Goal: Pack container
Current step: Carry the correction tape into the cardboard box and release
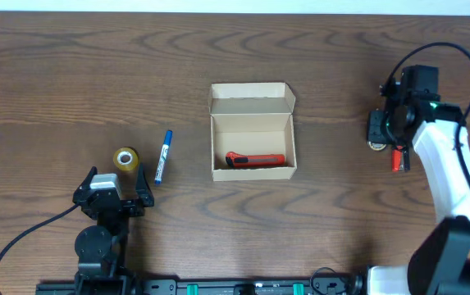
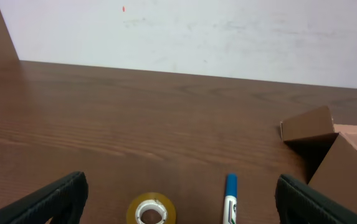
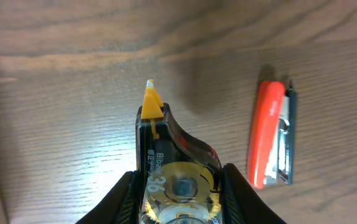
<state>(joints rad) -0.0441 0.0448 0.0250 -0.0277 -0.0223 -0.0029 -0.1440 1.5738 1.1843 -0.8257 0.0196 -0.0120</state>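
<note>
The tan cardboard container stands open at the table's middle, flap lid back, with a red utility knife inside. Its corner shows in the left wrist view. My right gripper is at the far right, shut on a clear correction tape dispenser with a yellow tip. A small red stapler lies on the table beside it. My left gripper is open near the front left. A yellow tape roll and a blue marker lie between and ahead of its fingers.
The tape roll and blue marker lie left of the container in the overhead view. The dark wooden table reaches a white wall at the back.
</note>
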